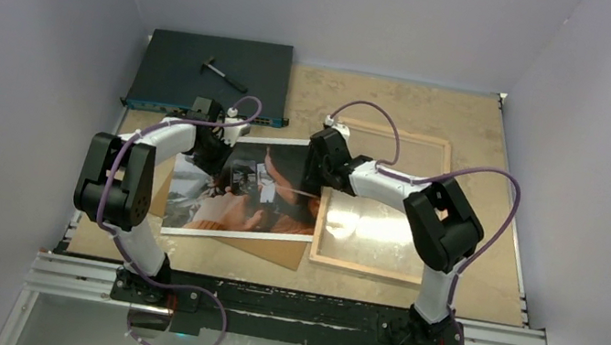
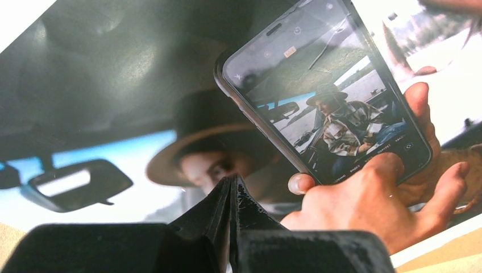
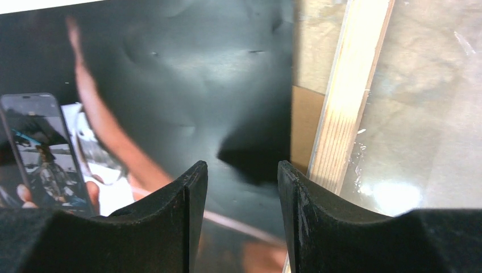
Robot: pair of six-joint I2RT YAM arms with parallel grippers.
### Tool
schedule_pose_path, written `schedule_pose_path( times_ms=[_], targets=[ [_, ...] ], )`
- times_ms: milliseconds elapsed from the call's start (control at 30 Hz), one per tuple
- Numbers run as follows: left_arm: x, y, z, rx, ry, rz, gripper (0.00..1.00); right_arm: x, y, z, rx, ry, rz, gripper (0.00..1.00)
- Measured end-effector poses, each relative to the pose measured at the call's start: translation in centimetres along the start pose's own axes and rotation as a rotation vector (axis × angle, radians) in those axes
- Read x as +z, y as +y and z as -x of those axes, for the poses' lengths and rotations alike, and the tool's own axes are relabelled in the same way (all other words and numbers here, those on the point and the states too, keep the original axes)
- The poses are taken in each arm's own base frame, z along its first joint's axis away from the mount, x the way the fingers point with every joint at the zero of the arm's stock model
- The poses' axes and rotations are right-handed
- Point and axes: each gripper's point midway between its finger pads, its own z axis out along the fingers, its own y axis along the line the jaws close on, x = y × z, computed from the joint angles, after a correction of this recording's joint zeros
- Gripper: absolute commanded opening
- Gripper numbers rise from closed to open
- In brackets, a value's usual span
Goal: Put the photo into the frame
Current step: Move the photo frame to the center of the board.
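Observation:
The photo (image 1: 249, 210) lies face up left of centre, its glossy print (image 2: 341, 102) showing a phone held in a hand. My left gripper (image 1: 224, 169) hangs low over the photo's left part, its fingertips (image 2: 234, 179) shut together with nothing between them. The frame (image 1: 393, 135) lies back up to the right, light wood rail (image 3: 347, 96) around a clear pane (image 3: 420, 114). My right gripper (image 1: 311, 187) is open (image 3: 241, 168) just above the photo's dark right edge (image 3: 187, 74), beside the frame's left rail, holding nothing.
A plain brown backing board (image 1: 275, 251) lies under the photo and shows between photo and frame (image 3: 305, 125). A flat dark box (image 1: 179, 69) with a small black tool (image 1: 225, 74) on it sits at the back left. Walls close in on both sides.

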Motion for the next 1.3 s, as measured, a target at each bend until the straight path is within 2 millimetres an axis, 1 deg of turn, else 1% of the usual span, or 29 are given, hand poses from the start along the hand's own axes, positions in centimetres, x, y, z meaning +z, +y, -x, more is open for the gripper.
schedule_pose_path(
  times_ms=[167,333,433,500,633,767,867,967,1033,1067,1133,1167,1233,1300],
  targets=[
    [0.0,0.0,0.0,0.000,0.000,0.001,0.00,-0.5,-2.1,-0.1,-0.014,0.007,-0.028,0.52],
    [0.0,0.0,0.0,0.000,0.000,0.003,0.00,-1.0,-3.2,-0.5,-0.023,0.012,-0.041,0.52],
    [-0.1,0.1,0.1,0.000,0.000,0.005,0.00,-1.4,-3.4,-0.8,-0.026,0.020,-0.037,0.53],
    [-0.2,0.1,0.1,0.000,0.001,0.007,0.00,-1.6,-3.6,-1.5,-0.028,0.042,-0.037,0.53],
    [-0.6,0.2,0.2,-0.002,0.016,0.012,0.00,-2.1,-3.4,-2.1,-0.029,0.076,-0.016,0.54],
    [-1.9,0.4,1.1,0.008,0.018,0.013,0.01,-2.7,-3.1,-2.9,-0.021,0.114,0.014,0.55],
    [-3.6,0.9,2.6,0.027,-0.006,0.025,0.06,-3.3,-2.9,-3.7,-0.007,0.144,0.039,0.57],
    [-5.7,2.8,3.8,0.042,-0.044,0.067,0.10,-3.9,-2.8,-4.5,0.004,0.172,0.059,0.58],
    [-7.0,5.1,3.6,0.039,-0.057,0.118,0.11,-4.6,-2.8,-5.2,0.013,0.197,0.073,0.58],
    [-7.6,6.6,3.0,0.029,-0.053,0.148,0.10,-4.8,-2.9,-5.5,0.016,0.208,0.077,0.58],
    [-8.5,9.6,1.4,0.000,-0.034,0.202,0.11,-5.4,-2.9,-6.1,0.017,0.230,0.087,0.59],
    [-8.8,11.4,0.2,-0.022,-0.019,0.232,0.10,-5.6,-2.9,-6.3,0.018,0.237,0.090,0.59],
    [-9.5,14.7,-2.4,-0.073,0.011,0.286,0.10,-5.8,-2.8,-6.6,0.017,0.251,0.098,0.59],
    [-9.6,17.2,-5.4,-0.124,0.050,0.328,0.10,-5.9,-2.8,-7.0,0.018,0.263,0.103,0.59]
  ],
)
